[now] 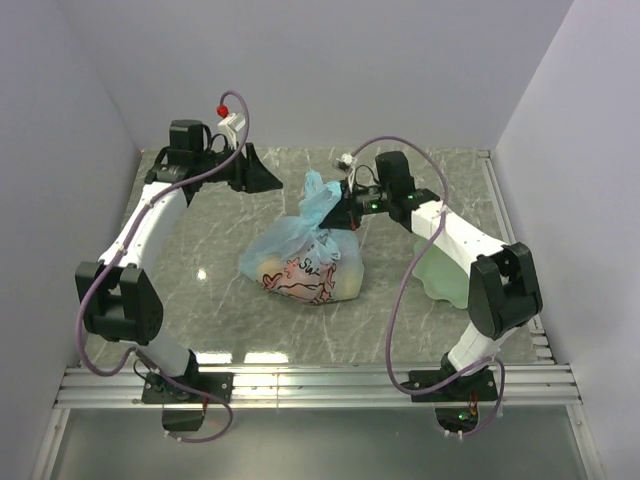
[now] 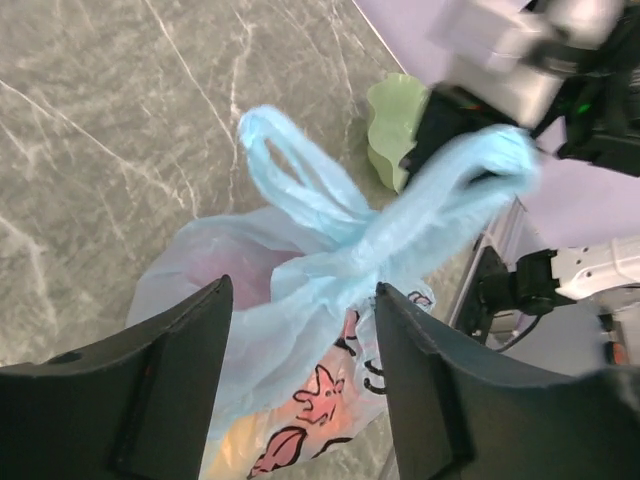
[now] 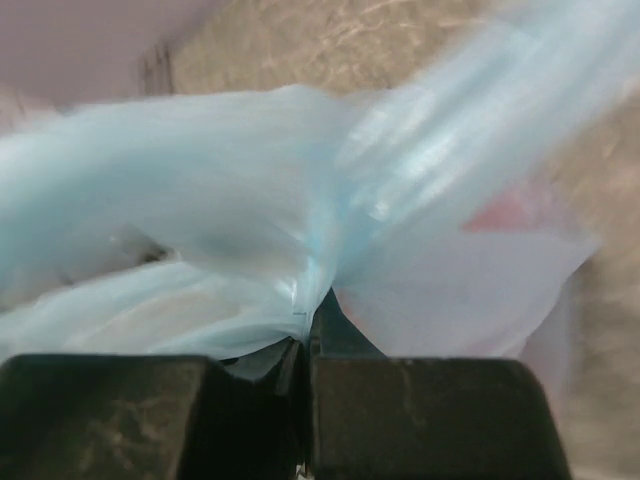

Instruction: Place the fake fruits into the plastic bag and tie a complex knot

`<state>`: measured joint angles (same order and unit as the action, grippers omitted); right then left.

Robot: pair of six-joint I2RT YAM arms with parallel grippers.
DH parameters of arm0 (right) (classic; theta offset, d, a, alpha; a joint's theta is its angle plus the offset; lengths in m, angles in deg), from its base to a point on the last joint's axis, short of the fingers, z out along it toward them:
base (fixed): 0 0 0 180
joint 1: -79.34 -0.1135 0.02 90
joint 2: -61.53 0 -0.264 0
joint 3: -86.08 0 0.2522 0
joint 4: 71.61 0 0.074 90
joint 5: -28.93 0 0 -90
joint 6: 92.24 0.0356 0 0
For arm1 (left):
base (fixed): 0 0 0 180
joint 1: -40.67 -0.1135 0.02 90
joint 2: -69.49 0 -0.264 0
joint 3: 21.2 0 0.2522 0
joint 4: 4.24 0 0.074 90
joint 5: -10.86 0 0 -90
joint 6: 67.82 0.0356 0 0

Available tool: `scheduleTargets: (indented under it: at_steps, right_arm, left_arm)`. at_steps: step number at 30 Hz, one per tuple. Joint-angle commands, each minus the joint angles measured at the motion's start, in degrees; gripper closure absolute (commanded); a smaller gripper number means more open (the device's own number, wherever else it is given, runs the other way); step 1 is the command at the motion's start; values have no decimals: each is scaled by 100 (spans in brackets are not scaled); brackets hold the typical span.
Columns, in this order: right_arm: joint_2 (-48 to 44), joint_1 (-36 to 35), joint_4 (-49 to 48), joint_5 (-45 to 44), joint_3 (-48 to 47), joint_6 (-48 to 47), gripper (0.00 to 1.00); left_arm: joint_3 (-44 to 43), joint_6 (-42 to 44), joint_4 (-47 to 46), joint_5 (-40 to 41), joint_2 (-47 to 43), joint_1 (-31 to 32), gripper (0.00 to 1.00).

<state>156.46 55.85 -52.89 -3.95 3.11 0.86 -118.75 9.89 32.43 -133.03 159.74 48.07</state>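
Left arm [image 1: 150, 215]: upper left of the overhead view, reaching right toward the bag.
Left jaws: wide apart and holding nothing. In their own view the bag's neck lies straight ahead, in line with the gap, clear of both fingers [image 2: 170, 390].
Free handle [image 2: 290, 170]: a loose blue loop standing up at the upper centre of the left wrist view.
Plastic bag [image 1: 300, 262]: slumped at the centre of the worktop [image 1: 200, 240], neck pointing up-frame.
Fake fruits [image 1: 345, 285]: inside the bag, yellow and orange showing through the film.
Held handle [image 2: 480, 160]: drawn out toward the upper right from where the two handles cross.
Right jaws: fully closed, with that handle's film pinched between them.
Plate [image 1: 435, 272]: pale green, right of the bag, partly under the right arm [image 1: 460, 240].
Deciding relation: in the overhead view the free loop stands between the two sets of jaws, its long axis running up-frame. The left jaws are unoccupied and face it, so they look best placed to take it. The tying looks unfinished.
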Motion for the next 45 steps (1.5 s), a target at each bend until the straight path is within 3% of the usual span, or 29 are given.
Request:
scheduleTargets:
  at_steps: [1, 3, 4, 5, 6, 9, 13, 18, 23, 26, 29, 30, 36, 40, 42, 44, 45]
  right_arm:
    - [51, -200, 1444, 660, -786, -3521, 100]
    - [60, -314, 2085, 616, -953, -4583, 100]
    - [121, -349, 2341, 642, -1032, -4911, 100]
    - [156, -393, 2622, 616, -1242, -5254, 100]
    - [235, -428, 3112, 607, -1331, -5840, 100]
    - [315, -552, 3617, 537, -1499, -6521, 100]
    - [368, -640, 3803, 528, -1595, -6804, 100]
    - [447, -657, 3742, 511, -1719, -6708, 100]
    - [517, -675, 3750, 449, -1780, -6717, 100]
    - [561, -675, 3671, 422, -1771, -6647, 100]
    - [587, -675, 3531, 405, -1771, -6480, 100]
    - [605, -675, 3478, 414, -1780, -6366, 100]
    - [632, -657, 3215, 414, -1824, -6049, 100]
    - [614, -640, 3143, 422, -1789, -5952, 100]
    - [605, -640, 3188, 431, -1798, -5987, 100]
    - [579, -631, 3188, 431, -1771, -5996, 100]
    - [570, -631, 3144, 414, -1745, -5944, 100]
  left_arm:
    - [-208, -317, -50, -166, 255, 34, 24]
    - [-121, -370, -269, -166, 247, 25, 23]
    - [-77, -353, -305, -166, 247, 25, 13]
    - [-50, -413, -392, -175, 221, 33, 12]
    - [28, -484, -619, -262, 229, 34, 4]
    - [64, -861, -989, -403, 308, 42, 2]
    - [-6, -1100, -1097, -526, 527, 86, 2]
    - [-199, -951, -640, -851, 782, 113, 11]
    - [-199, -783, -271, -1053, 800, 139, 12]
    - [-182, -818, -261, -1132, 800, 192, 17]
    - [-164, -801, -279, -1343, 792, 201, 28]
    - [-216, -749, -105, -1387, 800, 192, 37]
    - [-340, -379, 275, -1563, 879, 201, 57]
    - [-357, -300, 406, -1660, 862, 201, 51]
    - [-358, -230, 450, -1651, 862, 201, 54]
    - [-314, -247, 328, -1677, 827, 201, 64]
    - [-296, -247, 284, -1669, 792, 201, 84]
